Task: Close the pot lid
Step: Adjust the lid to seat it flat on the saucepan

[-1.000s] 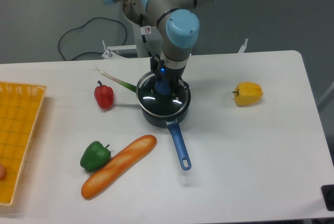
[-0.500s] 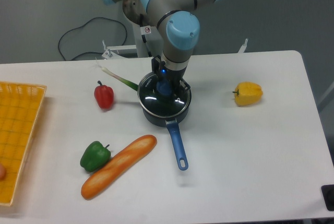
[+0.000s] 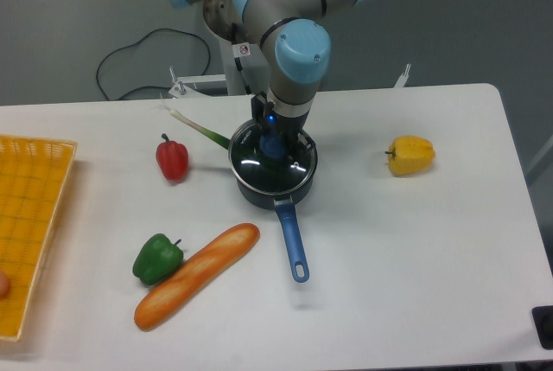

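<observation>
The dark navy pot [image 3: 259, 194] stands in the middle of the white table, its bright blue handle [image 3: 292, 246] pointing toward the front. The clear glass lid [image 3: 275, 168] with a metal rim lies on top of the pot and covers it. My gripper [image 3: 273, 143] comes straight down from above and its fingers are closed around the lid's blue knob [image 3: 272, 145]. The knob is partly hidden by the fingers.
A red pepper [image 3: 172, 158] and a green onion [image 3: 195, 125] lie left of the pot. A green pepper [image 3: 157, 259] and a baguette [image 3: 196, 275] lie at the front left. A yellow pepper [image 3: 410, 155] sits at the right. A yellow basket [image 3: 30, 215] is at the left edge.
The pot, lid and gripper have shifted slightly to the right together, and the handle tip has swung a little to the left. The gripper stays on the knob.
</observation>
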Motion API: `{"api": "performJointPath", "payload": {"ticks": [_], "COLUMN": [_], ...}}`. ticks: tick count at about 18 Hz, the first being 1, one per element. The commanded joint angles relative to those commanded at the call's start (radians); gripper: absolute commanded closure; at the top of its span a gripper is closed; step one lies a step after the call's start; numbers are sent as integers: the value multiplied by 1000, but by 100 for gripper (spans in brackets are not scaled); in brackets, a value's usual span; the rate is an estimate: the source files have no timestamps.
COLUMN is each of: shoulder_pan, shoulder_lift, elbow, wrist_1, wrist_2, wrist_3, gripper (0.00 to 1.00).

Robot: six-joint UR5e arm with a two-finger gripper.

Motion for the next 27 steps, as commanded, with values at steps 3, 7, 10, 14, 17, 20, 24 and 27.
{"api": "performJointPath", "payload": {"ticks": [3,7,10,14,17,20,24,27], "shoulder_pan": [0,0,0,2,3,3,3,5], "shoulder_lift": [-3,-8,-8,-9,-14,-14,-15,-15], "elbow": [2,3,6,15,34,64,61,63], "wrist_1": [0,0,0,-6,-24,-67,-69,-69], "wrist_2": [-2,0,0,2,2,2,2,2], "wrist_3": [-2,2,3,8,8,9,9,9], "gripper": [63,52,49,36,25,24,24,22]}}
